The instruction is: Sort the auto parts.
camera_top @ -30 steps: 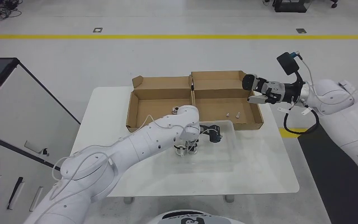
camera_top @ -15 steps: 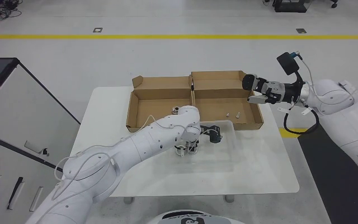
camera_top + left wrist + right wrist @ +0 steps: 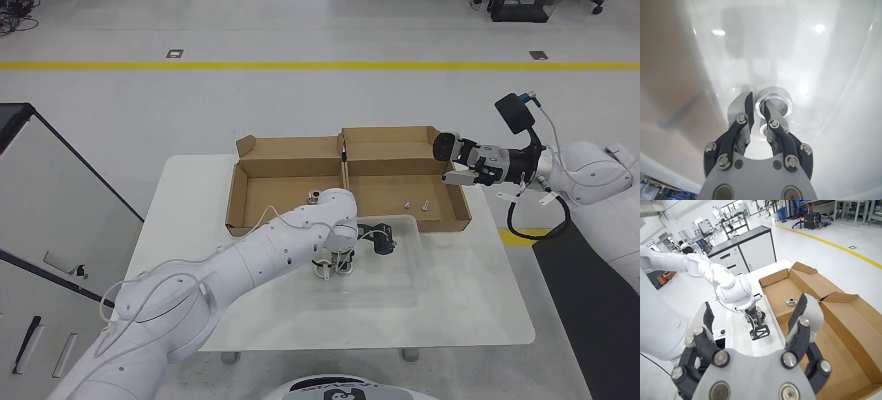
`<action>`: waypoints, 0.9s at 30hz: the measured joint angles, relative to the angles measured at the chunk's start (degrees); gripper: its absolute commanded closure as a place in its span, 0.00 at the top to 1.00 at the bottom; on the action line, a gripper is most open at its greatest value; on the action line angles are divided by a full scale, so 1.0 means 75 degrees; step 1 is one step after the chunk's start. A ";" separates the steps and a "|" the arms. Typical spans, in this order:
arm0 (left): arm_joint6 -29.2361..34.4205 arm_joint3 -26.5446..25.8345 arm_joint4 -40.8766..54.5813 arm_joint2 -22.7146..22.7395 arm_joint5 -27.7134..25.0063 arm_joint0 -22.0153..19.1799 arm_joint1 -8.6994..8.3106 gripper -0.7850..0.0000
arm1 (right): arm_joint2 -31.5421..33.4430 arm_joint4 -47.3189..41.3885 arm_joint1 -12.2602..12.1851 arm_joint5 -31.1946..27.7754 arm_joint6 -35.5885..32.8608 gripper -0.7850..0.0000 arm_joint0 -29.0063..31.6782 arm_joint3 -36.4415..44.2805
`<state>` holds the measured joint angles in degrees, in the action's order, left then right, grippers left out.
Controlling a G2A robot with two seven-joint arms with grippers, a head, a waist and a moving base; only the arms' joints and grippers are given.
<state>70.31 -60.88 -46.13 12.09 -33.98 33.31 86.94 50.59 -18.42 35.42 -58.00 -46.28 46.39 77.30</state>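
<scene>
Chrome bush [image 3: 778,94] sits upright on the floor of the white tray [image 3: 440,270], near the front of the table [image 3: 200,200], and has not left that spot. The left gripper [image 3: 756,103] stands over it, pointing down. One finger is inside the bore and the other is just outside the outer wall, so the jaws straddle the ring's wall, still closing. Compared with the top views of the last second, almost nothing differs. The left arm's elbow shifts by a trace, its gripper [image 3: 333,266] holds the same place in the tray, and the bush is not raised. The right gripper [image 3: 755,302] is likewise unmoved, hanging above the right end of the cardboard box [image 3: 290,150] with jaws spread and nothing between them. The box contents are unchanged: one flanged piece [image 3: 791,301] in the left compartment and two small fasteners [image 3: 417,205] in the right. Assessment: the pause falls at the grasp stage of one pick, with the hold not yet taken and the lift not yet begun. The bush resembles the flanged piece, so the left compartment appears the likely destination. A grip on the wall alone may let the part swing once lifted.
</scene>
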 measured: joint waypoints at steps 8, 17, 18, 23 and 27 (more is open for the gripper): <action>-0.0029 0.0136 -0.0021 0.0020 -0.0028 0.0005 0.0054 0.00 | 0.0000 0.0000 0.0000 0.0000 0.0000 1.00 0.0000 0.0000; 0.0139 -0.0258 0.0089 0.0406 0.0176 -0.0164 -0.0061 0.00 | 0.0000 0.0000 0.0000 0.0000 0.0000 1.00 0.0000 0.0000; 0.0203 -0.0414 0.0092 0.0494 0.0227 -0.0195 -0.0106 0.00 | 0.0000 0.0000 0.0000 0.0000 0.0000 1.00 0.0000 0.0000; 0.0454 -0.1199 0.0094 0.0865 0.0451 -0.0255 -0.0367 0.00 | 0.0000 0.0000 0.0000 0.0000 0.0000 1.00 0.0000 0.0000; 0.0586 -0.2019 0.0122 0.1206 0.0585 -0.0218 -0.0687 0.00 | 0.0000 0.0000 0.0000 0.0000 0.0000 1.00 0.0000 0.0000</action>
<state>74.70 -76.03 -45.22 21.13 -29.59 31.67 81.79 50.59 -18.42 35.42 -58.00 -46.28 46.39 77.30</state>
